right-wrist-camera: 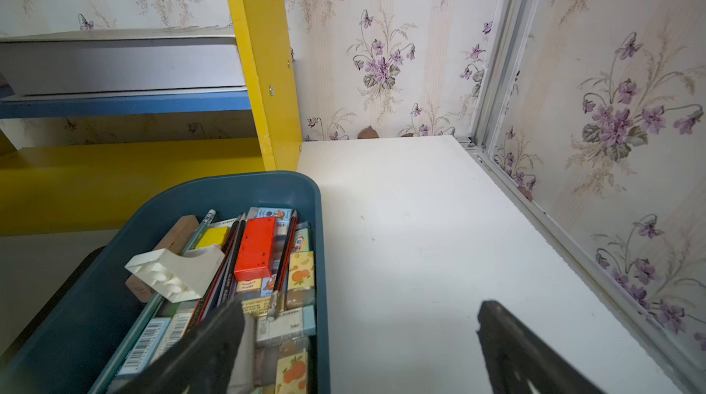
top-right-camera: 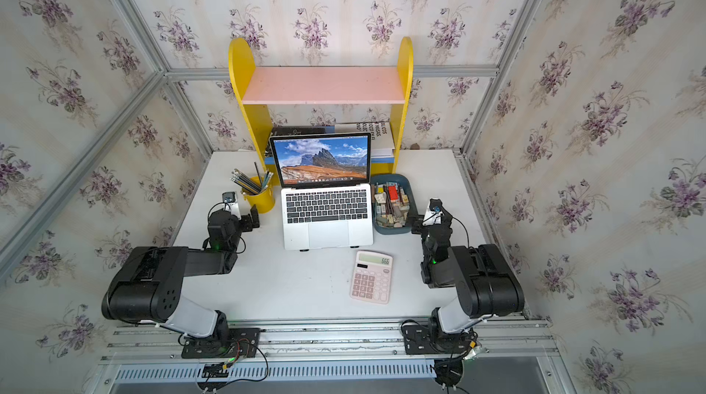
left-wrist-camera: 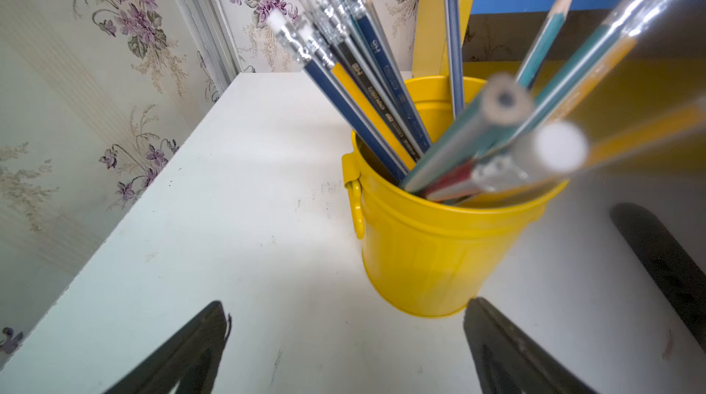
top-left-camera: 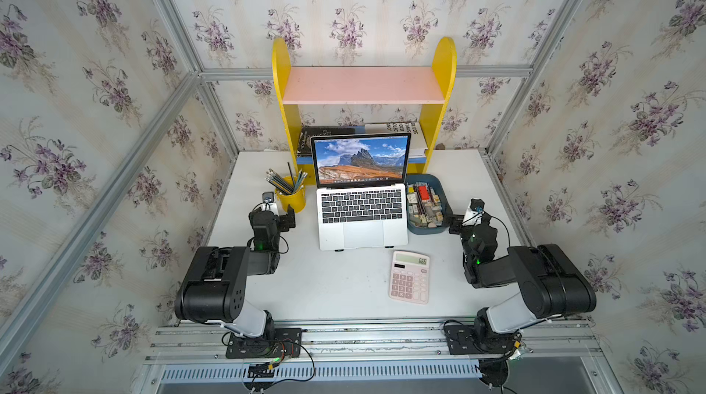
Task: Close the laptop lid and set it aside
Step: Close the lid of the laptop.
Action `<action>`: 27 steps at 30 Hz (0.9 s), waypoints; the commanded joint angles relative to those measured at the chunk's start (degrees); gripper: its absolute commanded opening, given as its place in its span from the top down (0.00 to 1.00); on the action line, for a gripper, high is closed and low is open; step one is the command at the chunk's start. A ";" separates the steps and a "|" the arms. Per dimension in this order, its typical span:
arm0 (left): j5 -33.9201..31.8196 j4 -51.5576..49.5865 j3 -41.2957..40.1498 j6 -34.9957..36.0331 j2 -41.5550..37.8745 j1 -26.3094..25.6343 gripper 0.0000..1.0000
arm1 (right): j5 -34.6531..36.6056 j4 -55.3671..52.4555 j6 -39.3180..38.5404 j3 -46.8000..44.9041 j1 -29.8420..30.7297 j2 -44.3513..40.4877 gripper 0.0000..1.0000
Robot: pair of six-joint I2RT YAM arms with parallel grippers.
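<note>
The white counter (top-left-camera: pixel 344 289) carried the laptop (top-left-camera: pixel 363 233) at its middle, before the yellow shelf (top-left-camera: pixel 363 84), the laptop lid (top-left-camera: pixel 361 161) raised, showing a mountain picture. The right claw (right-wrist-camera: pixel 361 315) gaped wide and empty, one finger over the blue tray (right-wrist-camera: pixel 229 189). The left claw (left-wrist-camera: pixel 347 319) stood equally wide, empty, near the pencil cup (left-wrist-camera: pixel 420 258).

A yellow pencil bucket (left-wrist-camera: pixel 439 250) stands just ahead of the left tool (left-wrist-camera: pixel 345 313). A blue stationery tray (right-wrist-camera: pixel 229 189) lies just beside the right tool (right-wrist-camera: pixel 359 308). A pink calculator (top-left-camera: pixel 409 276) sits behind and between them.
</note>
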 commanded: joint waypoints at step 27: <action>-3.82 -1.11 -1.86 0.00 -6.99 -1.02 0.00 | 6.35 8.39 1.42 -8.73 0.79 -11.91 0.00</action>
